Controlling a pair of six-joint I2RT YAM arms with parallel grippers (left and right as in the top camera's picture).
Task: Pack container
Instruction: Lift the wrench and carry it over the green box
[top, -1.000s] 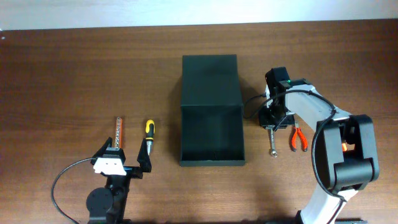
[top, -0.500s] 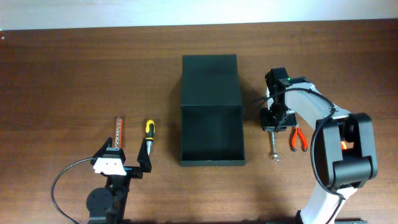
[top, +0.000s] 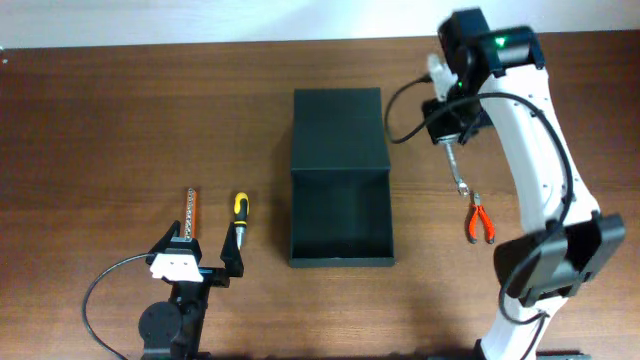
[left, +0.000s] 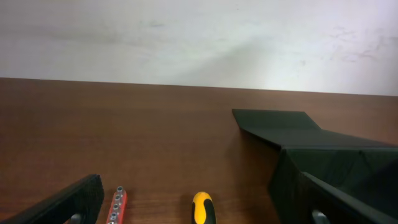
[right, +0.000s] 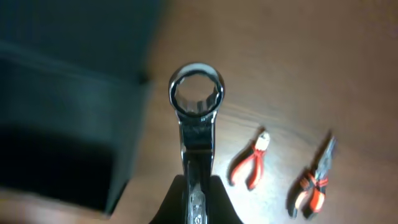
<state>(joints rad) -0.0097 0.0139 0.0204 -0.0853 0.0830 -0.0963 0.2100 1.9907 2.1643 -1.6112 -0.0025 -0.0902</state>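
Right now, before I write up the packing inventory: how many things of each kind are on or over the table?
Container: 1
Wrench, held in the right gripper: 1
Pliers, second pair: 2
Screwdriver: 1
Red bit strip: 1
Total: 6

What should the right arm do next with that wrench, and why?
Probably carry it sideways over the open container: the right gripper is shut on the wrench, which hangs beside the container, not yet above it.
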